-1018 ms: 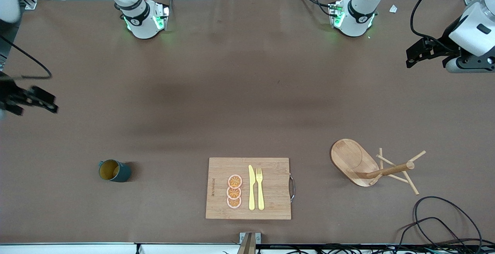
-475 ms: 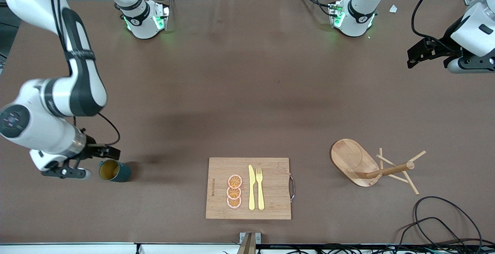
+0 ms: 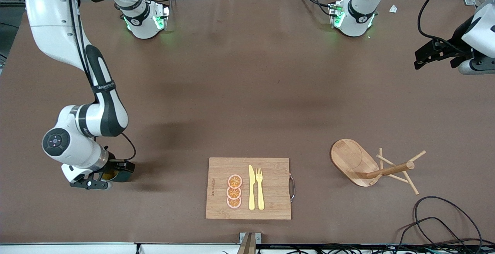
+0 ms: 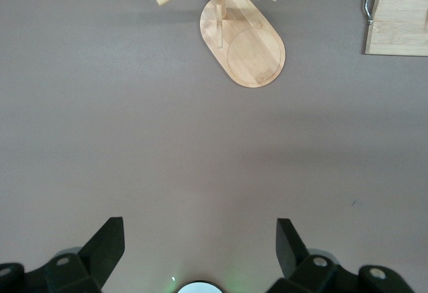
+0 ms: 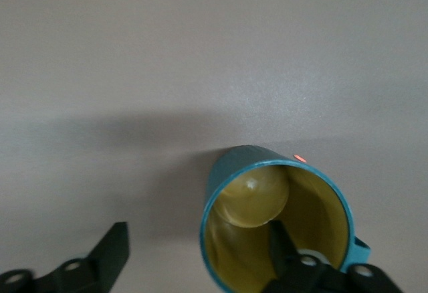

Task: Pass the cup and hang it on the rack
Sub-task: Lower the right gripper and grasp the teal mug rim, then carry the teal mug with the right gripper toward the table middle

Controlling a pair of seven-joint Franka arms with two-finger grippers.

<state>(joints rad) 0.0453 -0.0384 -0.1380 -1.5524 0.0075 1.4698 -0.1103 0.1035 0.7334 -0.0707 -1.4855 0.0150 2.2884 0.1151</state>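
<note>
- The cutting board (image 3: 248, 188) lay nearest the front camera at mid-table, carrying three orange slices (image 3: 234, 191), a yellow knife (image 3: 251, 187) and a yellow fork (image 3: 260, 188); its metal handle (image 3: 292, 187) faced the left arm's end of the table.
- A loose black cable (image 3: 437, 217) curled on the table near the front edge at the left arm's end.
- The cup (image 5: 275, 221) stood on the brown table (image 3: 239, 103) toward the right arm's end, about level with the cutting board and well apart from it; in the front view it was almost hidden under the right gripper (image 3: 116, 168).
- The right gripper was down at the cup with its jaws spread wide: in the right wrist view one finger (image 5: 294, 253) sat inside the yellowish-tan interior, against the rim, and the other finger (image 5: 107, 253) stood outside, clear of the wall, so the cup was not clamped.
- The rack (image 3: 371, 166) stood toward the left arm's end, slightly farther from the camera than the cutting board, on its oval base (image 4: 249, 47) with thin pegs angling off the central post.
- The left gripper (image 3: 425, 55) waited in the air over the table edge at the left arm's end, well apart from the rack, jaws spread wide and holding nothing; its fingers (image 4: 107, 243) showed apart in the left wrist view.
</note>
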